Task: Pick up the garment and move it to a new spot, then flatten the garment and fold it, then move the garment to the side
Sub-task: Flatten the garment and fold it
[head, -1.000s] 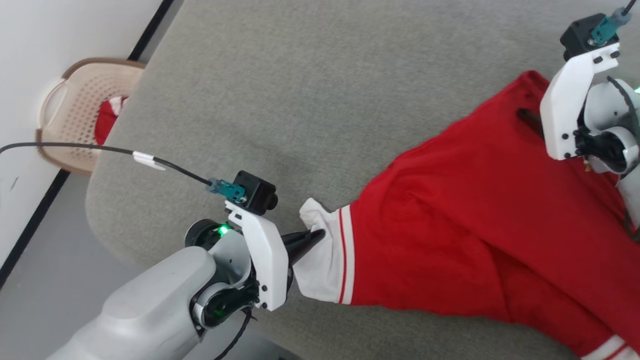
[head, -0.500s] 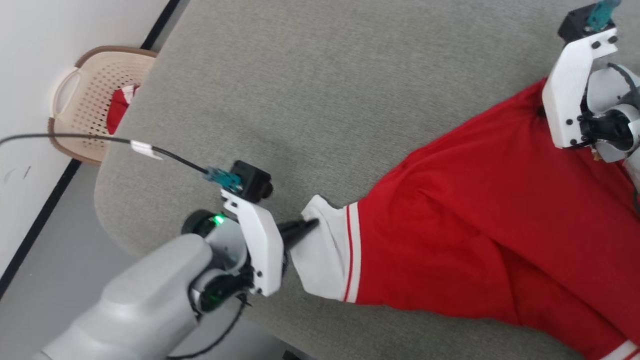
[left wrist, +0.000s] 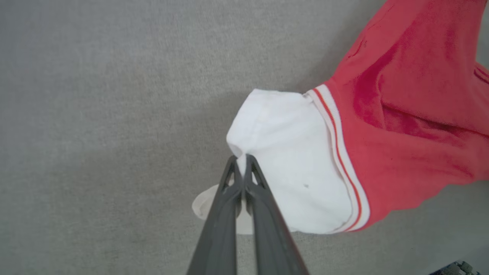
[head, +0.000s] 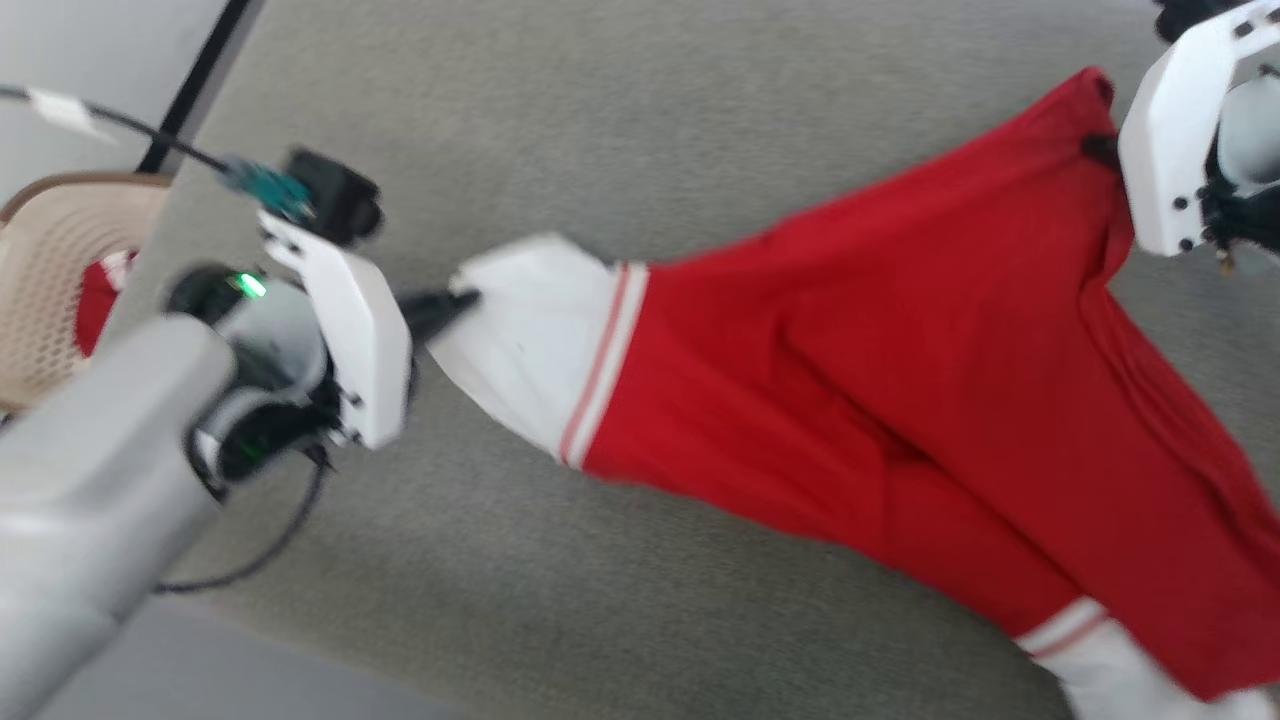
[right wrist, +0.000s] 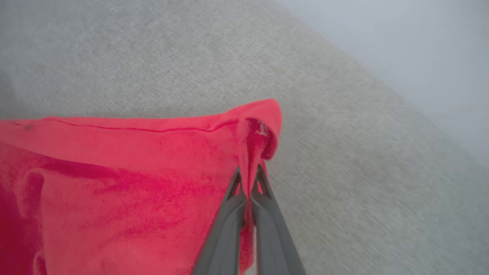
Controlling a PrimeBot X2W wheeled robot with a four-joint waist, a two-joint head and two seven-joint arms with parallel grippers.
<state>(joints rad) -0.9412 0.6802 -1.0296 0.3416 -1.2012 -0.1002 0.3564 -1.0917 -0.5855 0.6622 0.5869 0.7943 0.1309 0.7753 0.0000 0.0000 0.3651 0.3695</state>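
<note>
The garment is a red T-shirt with white sleeves, stretched across the grey padded table. My left gripper is shut on the edge of the white sleeve at the left. The left wrist view shows the sleeve pinched between the dark fingertips of that gripper. At the upper right, my right gripper is shut on a red corner of the shirt. In the right wrist view that corner bunches up between the closed tips of the right gripper. A second white sleeve hangs at the lower right.
A beige perforated laundry basket stands on the floor off the table's left edge, with something red inside. A black cable runs to my left wrist camera. Bare grey table surface lies beyond and in front of the shirt.
My right gripper has closed on the red corner. Both arms have risen with the shirt, which now stretches between them. The head camera has shifted too.
</note>
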